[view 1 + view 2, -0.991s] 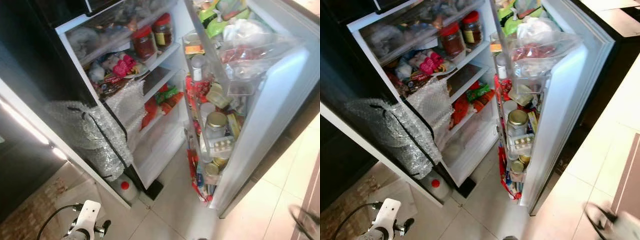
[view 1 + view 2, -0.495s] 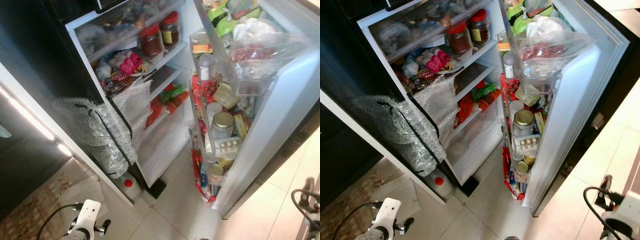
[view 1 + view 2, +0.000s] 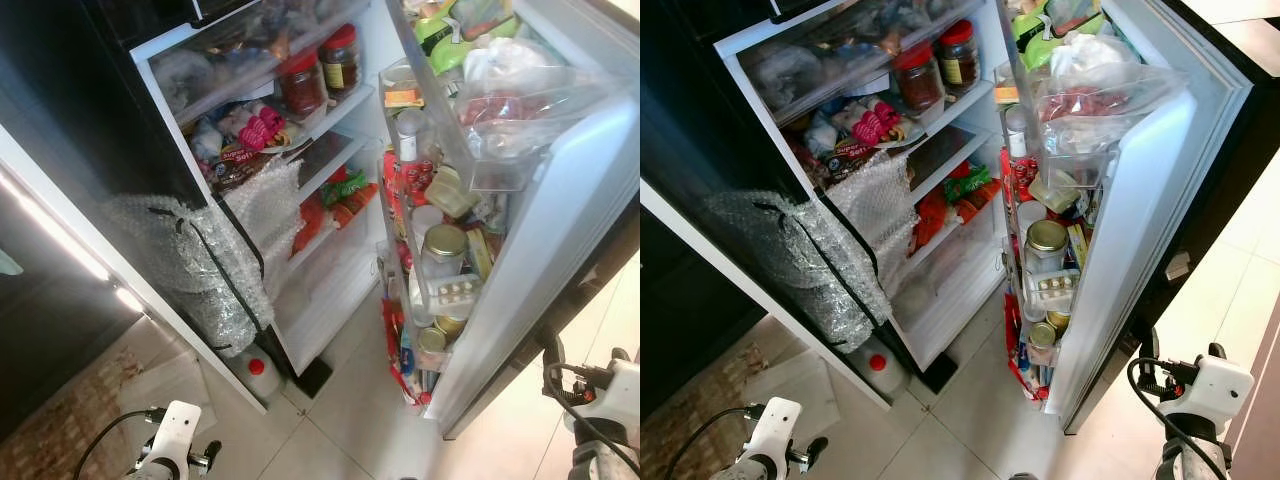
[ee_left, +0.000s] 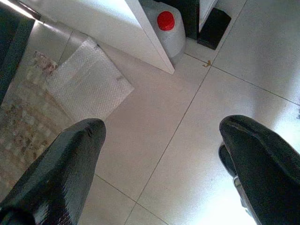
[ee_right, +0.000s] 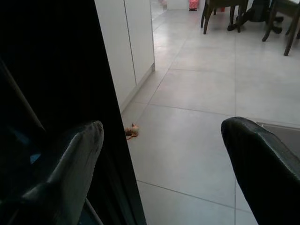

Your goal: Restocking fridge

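1. The left gripper [image 4: 159, 154] hangs low over the tiled floor [image 4: 187, 140], fingers spread wide and holding nothing; a red-capped jug [image 4: 165, 26] stands on the floor ahead of it, tucked at the foot of the fridge [image 3: 330, 270], apparently parked out of the doorway.
2. Above and ahead of both grippers, the fridge stands open, with jars [image 3: 303, 80] on its upper shelf and bubble wrap [image 3: 205, 275] draped over its front, likely as padding.
3. The door [image 3: 560, 230] is swung wide, giving access to its crowded racks.
4. The right gripper [image 5: 161, 159] is against the door's outer edge, open and empty, pushing the door.
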`<state>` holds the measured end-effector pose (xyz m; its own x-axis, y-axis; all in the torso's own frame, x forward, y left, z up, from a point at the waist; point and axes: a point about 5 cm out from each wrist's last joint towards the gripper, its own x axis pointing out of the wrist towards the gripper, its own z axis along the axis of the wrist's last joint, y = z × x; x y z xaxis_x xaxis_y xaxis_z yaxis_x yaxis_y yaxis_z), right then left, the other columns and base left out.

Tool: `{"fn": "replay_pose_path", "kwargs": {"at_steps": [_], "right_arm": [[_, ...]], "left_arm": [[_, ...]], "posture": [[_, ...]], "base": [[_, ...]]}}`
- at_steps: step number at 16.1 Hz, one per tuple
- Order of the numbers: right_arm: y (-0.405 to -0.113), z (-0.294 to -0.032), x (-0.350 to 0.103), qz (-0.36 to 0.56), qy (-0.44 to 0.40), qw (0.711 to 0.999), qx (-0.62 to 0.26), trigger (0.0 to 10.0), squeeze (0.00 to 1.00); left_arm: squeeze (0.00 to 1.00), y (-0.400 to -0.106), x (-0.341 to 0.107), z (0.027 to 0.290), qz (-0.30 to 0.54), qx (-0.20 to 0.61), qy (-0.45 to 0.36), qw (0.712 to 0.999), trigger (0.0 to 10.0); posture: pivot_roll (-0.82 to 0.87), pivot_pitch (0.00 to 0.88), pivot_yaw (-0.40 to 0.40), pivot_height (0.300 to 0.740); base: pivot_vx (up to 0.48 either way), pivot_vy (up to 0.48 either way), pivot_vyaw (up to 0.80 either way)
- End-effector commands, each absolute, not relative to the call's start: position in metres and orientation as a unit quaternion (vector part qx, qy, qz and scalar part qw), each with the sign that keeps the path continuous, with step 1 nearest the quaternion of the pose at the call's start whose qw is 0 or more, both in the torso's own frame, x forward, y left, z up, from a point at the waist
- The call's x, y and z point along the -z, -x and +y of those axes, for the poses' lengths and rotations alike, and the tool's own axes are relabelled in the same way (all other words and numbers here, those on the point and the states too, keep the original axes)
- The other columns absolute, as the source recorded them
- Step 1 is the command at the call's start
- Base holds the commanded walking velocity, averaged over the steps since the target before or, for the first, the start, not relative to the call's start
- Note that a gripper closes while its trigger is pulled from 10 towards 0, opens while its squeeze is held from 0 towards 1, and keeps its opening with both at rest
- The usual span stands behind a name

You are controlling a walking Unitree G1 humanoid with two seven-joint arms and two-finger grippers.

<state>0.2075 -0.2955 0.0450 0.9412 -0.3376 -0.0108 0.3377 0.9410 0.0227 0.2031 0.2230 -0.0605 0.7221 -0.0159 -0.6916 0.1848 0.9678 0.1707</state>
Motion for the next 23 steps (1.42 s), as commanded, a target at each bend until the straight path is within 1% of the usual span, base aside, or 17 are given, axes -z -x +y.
{"fn": "replay_pose_path", "kwargs": {"at_steps": [1,4,7,11,15,16,23], "right_arm": [[-0.21,-0.287,-0.046,0.002,-0.019,0.988,0.152,10.0,0.0],[-0.216,-0.281,-0.05,-0.002,-0.029,0.991,0.128,10.0,0.0],[-0.228,-0.268,-0.056,-0.008,-0.042,0.995,0.086,10.0,0.0],[-0.238,-0.257,-0.062,-0.012,-0.048,0.997,0.057,10.0,0.0],[-0.249,-0.238,-0.067,-0.013,-0.066,0.998,-0.005,10.0,0.0],[-0.25,-0.233,-0.067,-0.008,-0.071,0.997,-0.027,10.0,0.0],[-0.251,-0.218,-0.066,0.011,-0.09,0.991,-0.099,10.0,0.0]], "left_arm": [[0.0,-0.195,0.064,0.231,0.385,0.045,-0.119,0.914,10.0],[0.0,-0.196,0.063,0.231,0.384,0.045,-0.119,0.915,10.0],[0.0,-0.196,0.063,0.231,0.384,0.044,-0.119,0.915,10.0],[0.0,-0.196,0.063,0.231,0.384,0.043,-0.12,0.915,10.0],[0.0,-0.196,0.064,0.23,0.384,0.041,-0.117,0.915,10.0],[0.0,-0.196,0.064,0.23,0.384,0.041,-0.117,0.915,10.0],[0.0,-0.197,0.064,0.229,0.383,0.041,-0.115,0.916,10.0]], "posture": [[-0.24,0.066,0.159,0.74],[-0.24,0.071,0.157,0.74],[-0.23,0.081,0.156,0.74],[-0.23,0.082,0.152,0.74],[-0.22,0.086,0.148,0.74],[-0.22,0.087,0.146,0.74],[-0.22,0.087,0.141,0.74]], "base": [[0.0,0.0,0.0],[0.0,0.0,0.0],[0.0,0.0,0.0],[0.0,0.0,0.0],[0.0,0.0,0.0],[0.0,0.0,0.0],[0.0,0.0,0.0]]}}
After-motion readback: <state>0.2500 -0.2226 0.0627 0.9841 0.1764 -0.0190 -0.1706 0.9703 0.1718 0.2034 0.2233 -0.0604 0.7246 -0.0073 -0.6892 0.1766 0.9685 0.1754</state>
